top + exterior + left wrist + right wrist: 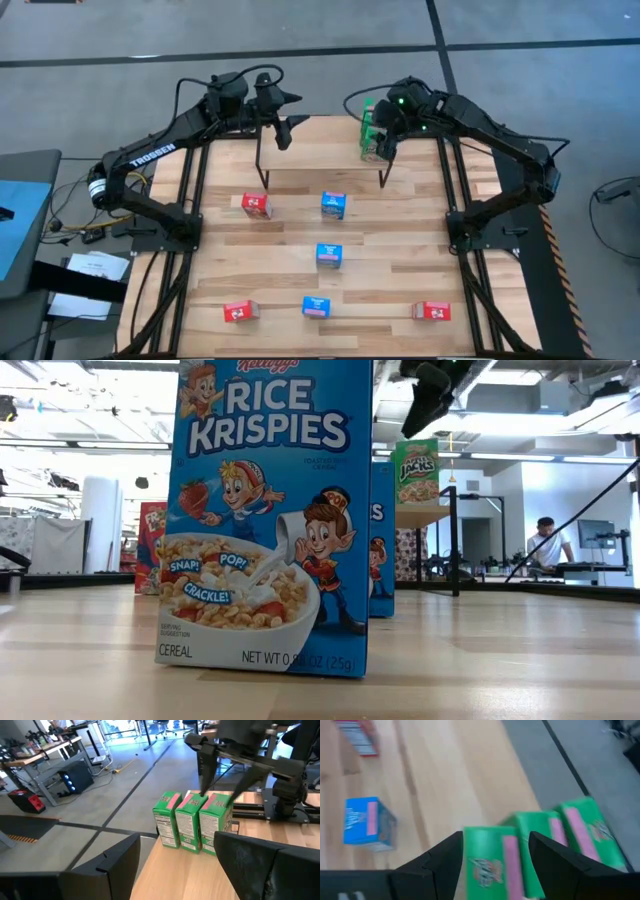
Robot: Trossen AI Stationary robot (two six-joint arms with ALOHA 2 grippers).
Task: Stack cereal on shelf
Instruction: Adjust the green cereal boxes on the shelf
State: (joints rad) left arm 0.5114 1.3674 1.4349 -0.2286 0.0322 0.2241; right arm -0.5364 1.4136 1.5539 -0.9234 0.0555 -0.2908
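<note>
Three green boxes (192,822) are seen side by side on the shelf (320,150), at its corner. The right gripper (495,852) hovers just above them, fingers apart astride one box, nothing clamped. The left gripper (283,128) waits open over the shelf's other end. The cardboard is judged light, stiff, crushable; narrow sides suit gripping. The shelf edge lies close beside; open room lies toward the left gripper.

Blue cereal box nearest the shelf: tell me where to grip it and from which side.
Grip the blue box across its two narrow side faces, coming straight down from above. It stands upright and apart from the red box, so its top is probably clear for open jaws.
</note>
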